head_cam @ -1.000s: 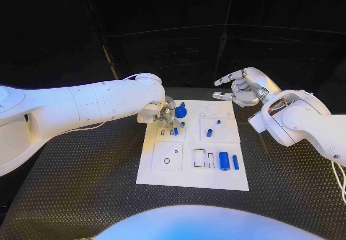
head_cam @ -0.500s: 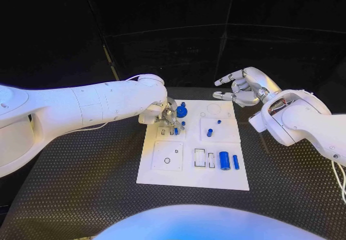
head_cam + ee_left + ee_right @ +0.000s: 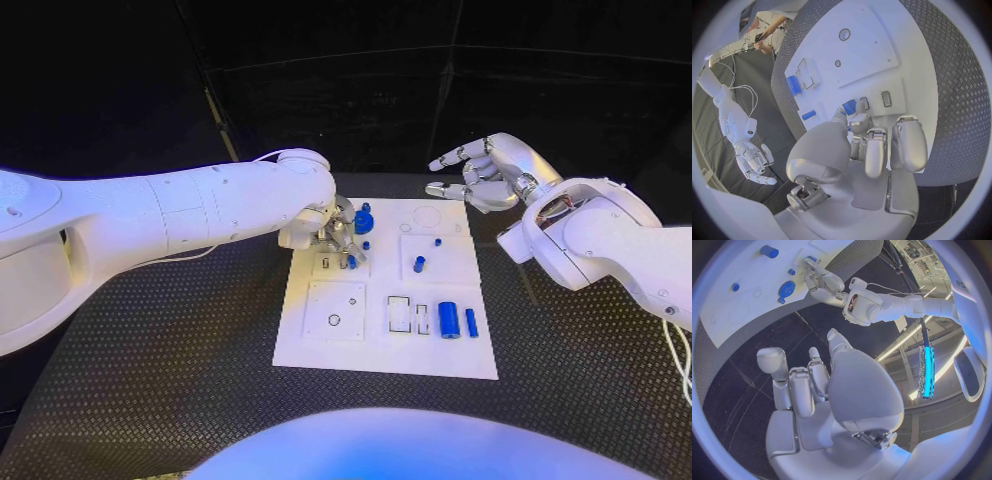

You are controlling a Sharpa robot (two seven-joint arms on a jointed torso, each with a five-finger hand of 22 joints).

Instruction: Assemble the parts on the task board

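Meanwhile, left hand (image 3: 330, 232) reaches onto task board (image 3: 387, 350); right hand (image 3: 486, 176) hovers spread.

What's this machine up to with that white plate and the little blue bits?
It is fitting small blue parts into a white task board on a black table. Its left hand is down at the board's far left corner, fingertips around a small blue piece; whether it actually grips it cannot be told. Its right hand hangs in the air beyond the board's far edge, fingers apart and holding nothing. A larger blue cylinder and a thin blue pin lie near the board's near right corner.
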